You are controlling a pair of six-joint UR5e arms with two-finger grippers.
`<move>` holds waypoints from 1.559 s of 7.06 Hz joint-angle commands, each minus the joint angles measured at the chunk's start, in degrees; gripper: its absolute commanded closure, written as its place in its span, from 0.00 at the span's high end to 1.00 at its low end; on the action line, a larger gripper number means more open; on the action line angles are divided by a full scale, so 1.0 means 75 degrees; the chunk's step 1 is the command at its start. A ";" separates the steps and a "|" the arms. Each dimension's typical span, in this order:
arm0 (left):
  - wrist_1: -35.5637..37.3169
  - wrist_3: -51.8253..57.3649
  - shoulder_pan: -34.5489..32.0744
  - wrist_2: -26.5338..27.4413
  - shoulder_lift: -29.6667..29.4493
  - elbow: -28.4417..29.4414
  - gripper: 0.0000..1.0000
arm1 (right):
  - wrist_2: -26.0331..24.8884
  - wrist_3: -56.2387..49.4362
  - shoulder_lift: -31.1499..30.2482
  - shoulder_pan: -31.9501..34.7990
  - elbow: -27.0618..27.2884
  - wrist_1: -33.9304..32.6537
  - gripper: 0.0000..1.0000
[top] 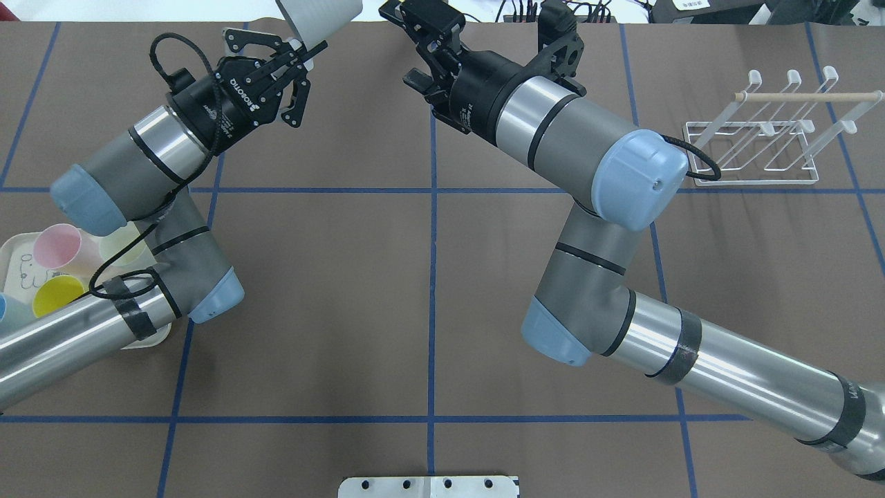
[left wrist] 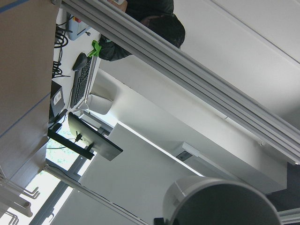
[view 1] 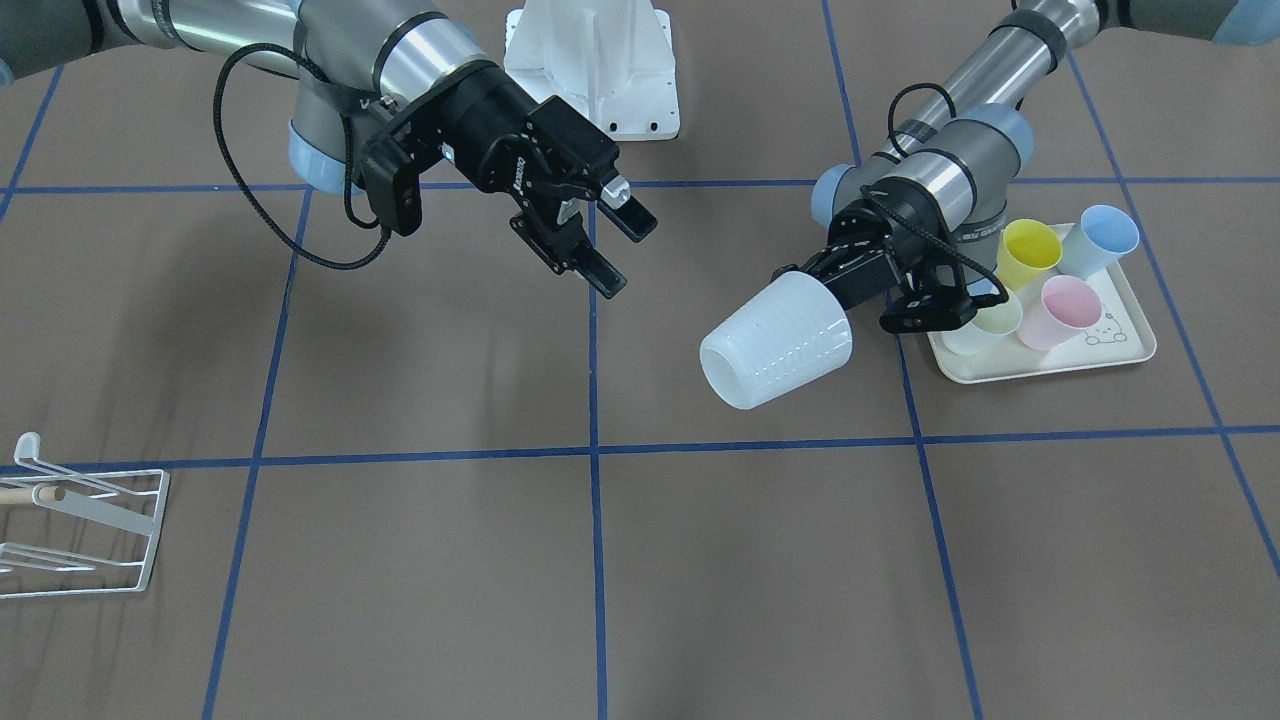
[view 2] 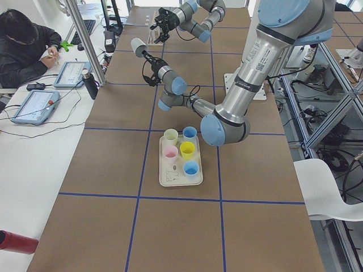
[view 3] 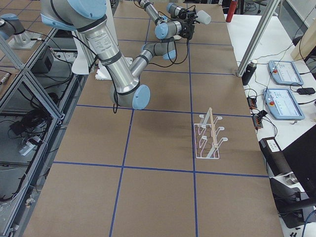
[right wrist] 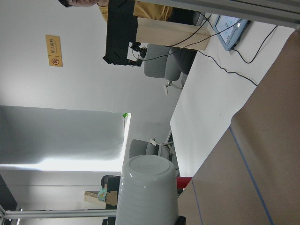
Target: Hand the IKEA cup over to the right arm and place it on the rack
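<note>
**Cup handover coming up and the grab makes me nervous**

Closest to the robot, on its left, is the cream tray [view 1: 1040,368]. It holds a yellow cup [view 1: 1031,248], two blue cups [view 1: 1105,235], a pink cup [view 1: 1062,306] and a pale green cup [view 1: 1000,318], none of them in play.

Further out, mid-table and up in the air, the left gripper [view 1: 838,283] is clamped on the white IKEA cup [view 1: 776,342] at its wide mouth end. That leaves the closed base sticking out toward the far side. The right gripper [view 1: 622,252] hangs across from it with its fingers spread wide and nothing in them, clearly apart from the cup.

Farthest out, on the right, is the white wire rack [top: 753,138] with its wooden rod [top: 809,97], well apart from both arms.

My read is that the handover hasn't started. Here's where I think it could go wrong:
- The cup is tapered plastic, so a pinch that's off-centre or too near the narrow base could squirt it loose.
- If the left gripper lets go before the right has a firm hold, the cup drops to the table and probably rolls.
- Only part of the cup is free to grab, so the two sets of fingers could knock together.
- It's a long carry to the rack, and a skewed grip could mean missing the prong.
</note>
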 commanded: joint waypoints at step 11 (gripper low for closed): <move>-0.0004 0.0831 0.1038 0.0489 -0.0295 0.0040 0.00 | -0.0047 -0.0050 0.0005 -0.0047 -0.0427 0.0016 0.99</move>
